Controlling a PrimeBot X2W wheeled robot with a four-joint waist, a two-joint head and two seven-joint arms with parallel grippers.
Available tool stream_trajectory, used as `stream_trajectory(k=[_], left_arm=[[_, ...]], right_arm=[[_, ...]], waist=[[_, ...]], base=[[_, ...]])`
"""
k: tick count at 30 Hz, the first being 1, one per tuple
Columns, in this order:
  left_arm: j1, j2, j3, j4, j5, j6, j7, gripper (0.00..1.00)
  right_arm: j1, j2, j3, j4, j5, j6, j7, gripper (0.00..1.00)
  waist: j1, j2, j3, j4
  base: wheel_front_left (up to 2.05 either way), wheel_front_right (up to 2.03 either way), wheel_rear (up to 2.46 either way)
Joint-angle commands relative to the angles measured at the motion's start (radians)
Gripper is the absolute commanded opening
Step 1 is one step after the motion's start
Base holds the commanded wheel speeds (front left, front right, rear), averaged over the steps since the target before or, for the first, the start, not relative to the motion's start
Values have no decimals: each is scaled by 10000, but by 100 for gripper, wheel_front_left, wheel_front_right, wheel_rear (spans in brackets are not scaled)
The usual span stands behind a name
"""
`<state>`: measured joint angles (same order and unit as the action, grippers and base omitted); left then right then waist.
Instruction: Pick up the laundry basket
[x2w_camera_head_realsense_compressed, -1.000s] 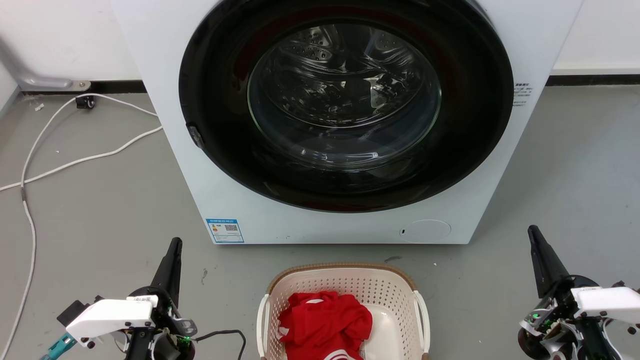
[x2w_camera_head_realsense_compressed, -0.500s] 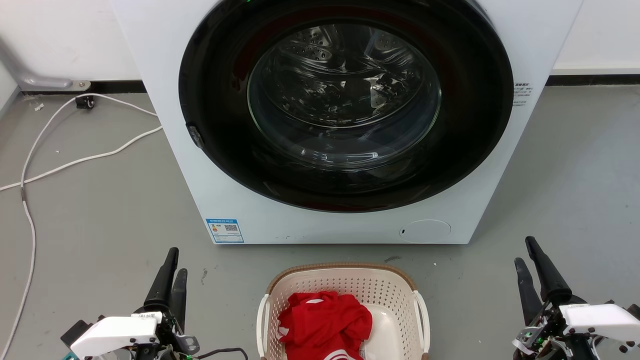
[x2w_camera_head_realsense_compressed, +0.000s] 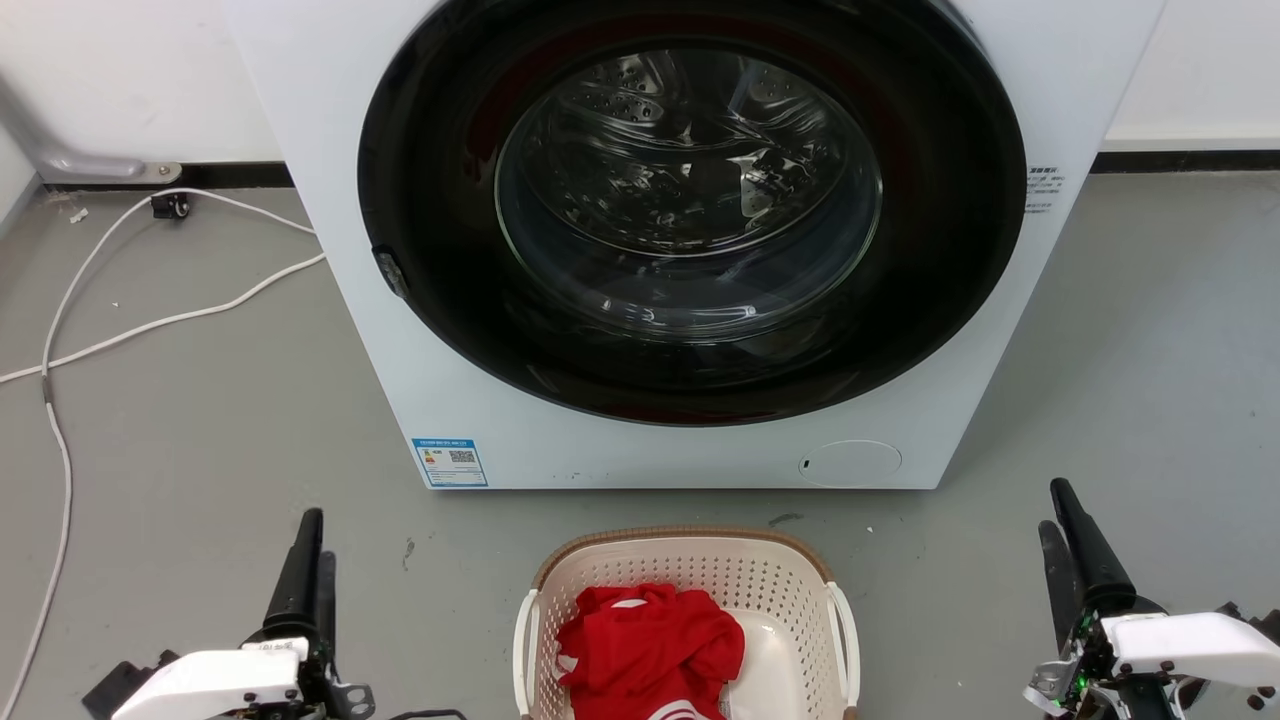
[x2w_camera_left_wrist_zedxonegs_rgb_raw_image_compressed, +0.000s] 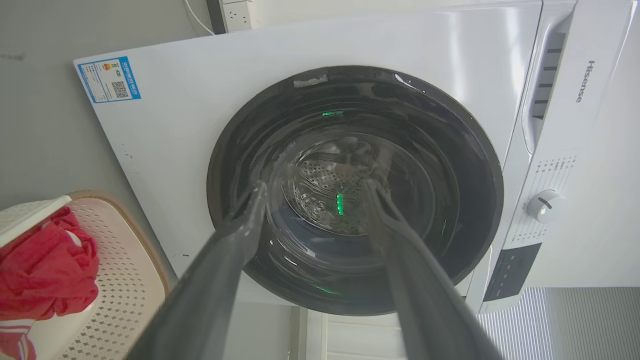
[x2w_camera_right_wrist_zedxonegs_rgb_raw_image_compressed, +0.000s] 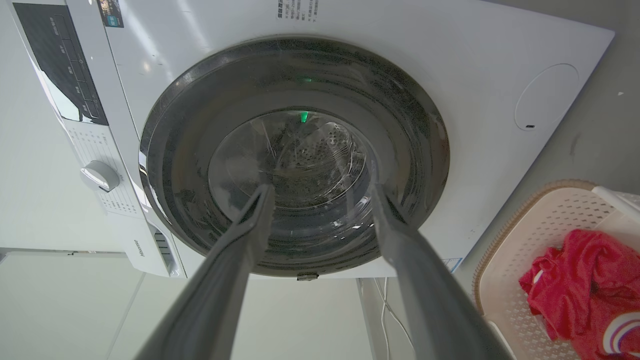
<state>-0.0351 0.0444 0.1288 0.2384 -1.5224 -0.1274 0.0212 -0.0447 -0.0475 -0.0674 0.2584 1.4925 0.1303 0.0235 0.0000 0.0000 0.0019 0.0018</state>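
Two grippers, zero contact with the basket.

Head view: the laundry basket (x2w_camera_head_realsense_compressed: 742, 575) sits on the grey floor (x2w_camera_head_realsense_compressed: 200, 440) just in front of the washer (x2w_camera_head_realsense_compressed: 640, 455), midway between the arms. The left gripper (x2w_camera_head_realsense_compressed: 315, 540) and right gripper (x2w_camera_head_realsense_compressed: 1052, 505) hang well out to either side of it, fingers pointing toward the washer. I'd call this the approach step. The next move probably needs both arms swinging inward to the white side handles (x2w_camera_head_realsense_compressed: 846, 625). The basket is cream with holes all over its walls and a brown woven-look rim. A red shirt (x2w_camera_head_realsense_compressed: 650, 645) is bunched up inside.

Left wrist view: the left gripper (x2w_camera_left_wrist_zedxonegs_rgb_raw_image_compressed: 316, 186) has its fingers spread wide and is holding nothing. The basket (x2w_camera_left_wrist_zedxonegs_rgb_raw_image_compressed: 125, 280) is off at the lower left.

Right wrist view: same deal. The right gripper (x2w_camera_right_wrist_zedxonegs_rgb_raw_image_compressed: 321, 189) is parted and empty, with the basket (x2w_camera_right_wrist_zedxonegs_rgb_raw_image_compressed: 540, 225) at the lower right.
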Motion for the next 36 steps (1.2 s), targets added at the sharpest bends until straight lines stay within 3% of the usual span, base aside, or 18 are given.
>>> stream_trajectory(k=[1, 9, 18, 27, 36], left_arm=[[-48, 39, 164, -144, 277, -13, -109, 100], [-84, 43, 785, -194, 1277, 69, -433, 100], [-70, 49, 1153, -1371, 3357, 234, -765, 100], [376, 51, 213, -2745, 6193, 282, -1072, 100], [689, 56, -599, -3198, 8208, 352, -1351, 100]], right_arm=[[-129, -31, -13, -136, -393, 3, -124, 100], [-142, -33, -197, -591, -2814, 3, -450, 100], [-239, -34, -438, -1832, -5703, 4, -784, 100], [-57, -36, 46, -2696, -8066, 3, -1090, 100], [164, -37, 427, -3011, -9848, 4, -1368, 100]], waist=[[0, 0, -6, 1], [0, 0, -20, 13], [0, 0, 13, 47], [0, 0, 32, 38], [0, 0, 35, -11]], base=[[0, 0, 0], [0, 0, 0], [0, 0, 0], [0, 0, 0], [0, 0, 0]])
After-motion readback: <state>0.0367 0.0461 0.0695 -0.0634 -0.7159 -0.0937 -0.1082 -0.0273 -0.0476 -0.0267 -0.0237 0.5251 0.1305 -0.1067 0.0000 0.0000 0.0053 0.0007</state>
